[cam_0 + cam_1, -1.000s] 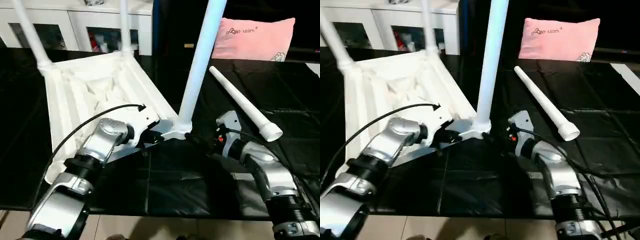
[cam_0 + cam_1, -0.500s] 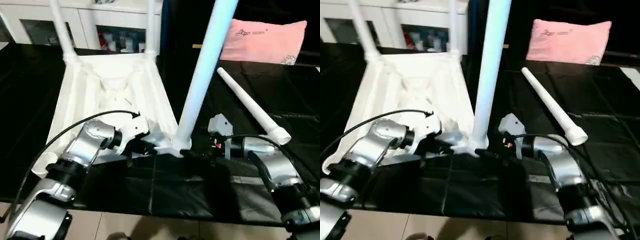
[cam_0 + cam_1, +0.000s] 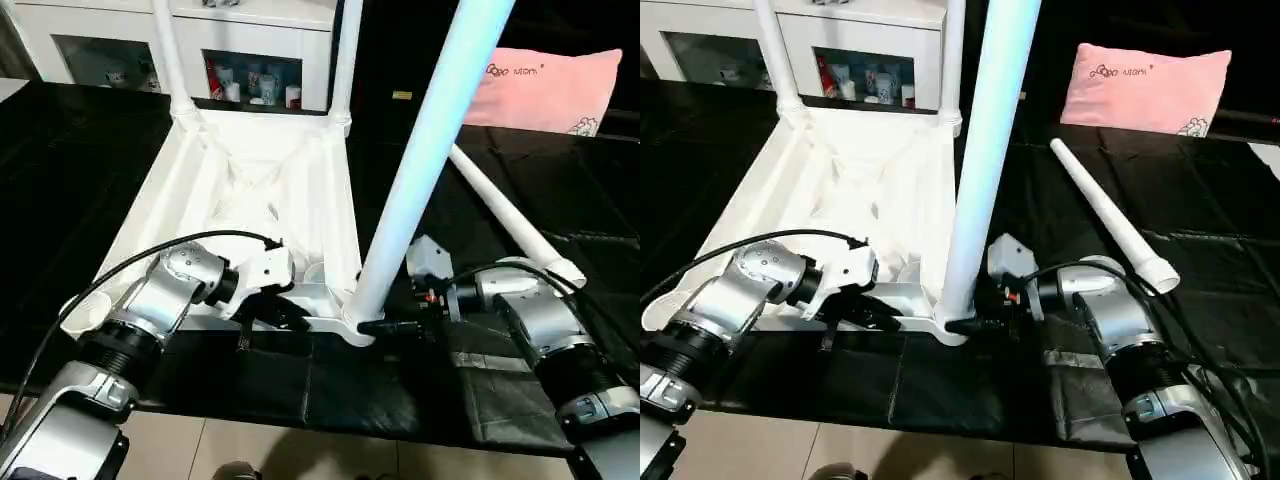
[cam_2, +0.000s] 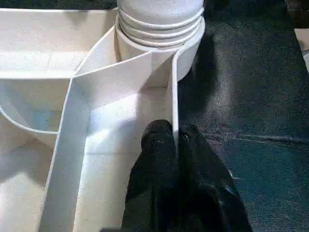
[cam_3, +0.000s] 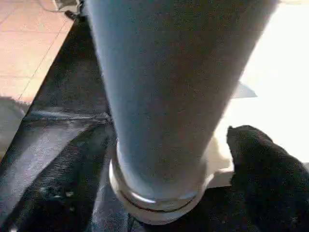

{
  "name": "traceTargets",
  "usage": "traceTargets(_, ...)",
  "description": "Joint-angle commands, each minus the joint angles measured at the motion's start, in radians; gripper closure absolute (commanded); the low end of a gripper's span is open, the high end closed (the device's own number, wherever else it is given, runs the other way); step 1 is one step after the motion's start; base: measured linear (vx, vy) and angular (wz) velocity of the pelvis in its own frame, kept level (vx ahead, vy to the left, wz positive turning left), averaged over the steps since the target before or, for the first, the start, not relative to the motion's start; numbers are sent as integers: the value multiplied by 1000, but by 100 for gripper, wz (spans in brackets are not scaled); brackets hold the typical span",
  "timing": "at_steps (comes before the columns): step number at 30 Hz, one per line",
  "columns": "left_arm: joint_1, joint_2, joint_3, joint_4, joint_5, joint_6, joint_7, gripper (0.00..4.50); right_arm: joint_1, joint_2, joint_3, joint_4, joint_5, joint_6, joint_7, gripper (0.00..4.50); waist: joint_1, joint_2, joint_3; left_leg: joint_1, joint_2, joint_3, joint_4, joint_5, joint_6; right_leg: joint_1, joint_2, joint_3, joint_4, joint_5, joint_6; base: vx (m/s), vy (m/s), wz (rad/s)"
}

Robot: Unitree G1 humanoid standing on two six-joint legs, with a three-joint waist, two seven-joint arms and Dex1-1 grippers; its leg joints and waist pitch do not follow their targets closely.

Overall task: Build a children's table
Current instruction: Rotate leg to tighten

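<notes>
The white tabletop lies upside down on the black mat, ribs up. Two legs stand in its far corner sockets. A third leg stands upright in the near right socket. The last leg lies loose on the mat to the right. My left gripper is shut on the tabletop's thin rim wall just beside the near right socket. My right gripper reaches in from the right at the standing leg's base, open, with one finger a little clear of the leg.
A pink pillow rests at the back right and a white glass-door cabinet stands behind the table. The black mat ends at its front edge, with tiled floor below it.
The whole view has swung, so the camera has moved. My right gripper has come in closer to the base of the near leg. The left gripper keeps its pinch on the rim.
</notes>
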Motion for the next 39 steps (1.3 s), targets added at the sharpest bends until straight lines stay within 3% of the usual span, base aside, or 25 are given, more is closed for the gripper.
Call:
traceTargets(1, -4, -3, -26, -40, -10, -21, -42, 450, -16, -2, 8, 8, -14, -16, 19, 68, -5, -4, -77, -1, 22, 5, -59, -124, 62, 62, -72, 49, -65, -186, -201, 0, 0, 0)
traceTargets(3, -4, -2, -26, -38, -9, -25, -44, 450, -20, 0, 11, 20, -16, -23, 26, 102, -5, -4, -77, -1, 22, 5, -58, -125, 64, 62, -72, 48, -64, -182, -204, 0, 0, 0)
traceTargets(12, -5, 1, -28, -38, -6, -26, -46, 450, -31, 6, 13, 54, -12, -40, 49, 166, -4, -3, -78, -1, 22, 5, -57, -122, 65, 63, -71, 47, -62, -173, -209, 0, 0, 0)
traceTargets(21, -2, -1, -27, -36, -10, -15, -47, 450, 1, 4, 11, 21, 15, -17, 86, 179, -2, 0, -79, 1, 22, 5, -56, -125, 66, 64, -70, 47, -62, -161, -216, 0, 0, 0)
traceTargets(26, 1, -34, -12, -36, -15, 55, 9, 450, 52, 24, -14, -44, 60, 52, 52, 180, 2, 1, -78, -1, 22, 5, -57, -126, 65, 65, -70, 47, -63, -154, -219, 0, 0, 0)
traceTargets(31, -54, -156, 56, 27, -6, 189, 242, 450, 74, 137, -76, -45, 46, 189, -247, 181, -12, 1, -70, 4, 14, 1, -63, -185, 23, 62, -70, 44, -85, -344, -161, 0, 0, 0)
traceTargets(33, -79, -212, 90, 46, -18, 254, 329, 450, 77, 194, -97, -44, 33, 244, -381, 181, -26, -3, -70, 1, 11, -4, -64, -194, 4, 65, -73, 40, -92, -403, -130, 0, 0, 0)
traceTargets(35, -87, -235, 102, 50, -20, 284, 366, 450, 77, 223, -105, -45, 28, 260, -435, 181, -37, -3, -73, -3, 10, -3, -62, -178, 11, 66, -72, 42, -92, -385, -125, 0, 0, 0)
traceTargets(36, -109, -286, 130, 67, -21, 336, 458, 450, 61, 295, -136, -22, 12, 303, -592, 181, -43, 0, -73, -1, 8, -1, -59, -174, 19, 62, -70, 43, -93, -368, -133, 0, 0, 0)
traceTargets(38, -122, -315, 149, 78, -22, 362, 512, 450, 51, 336, -156, -10, 3, 331, -679, 182, -52, 0, -73, -4, 5, -2, -60, -165, 15, 62, -69, 41, -91, -362, -138, 0, 0, 0)
traceTargets(39, -148, -361, 183, 107, -26, 368, 603, 450, 9, 400, -192, 41, -7, 346, -825, 182, -55, 5, -74, -4, 4, -4, -59, -164, 13, 63, -69, 40, -92, -366, -137, 0, 0, 0)
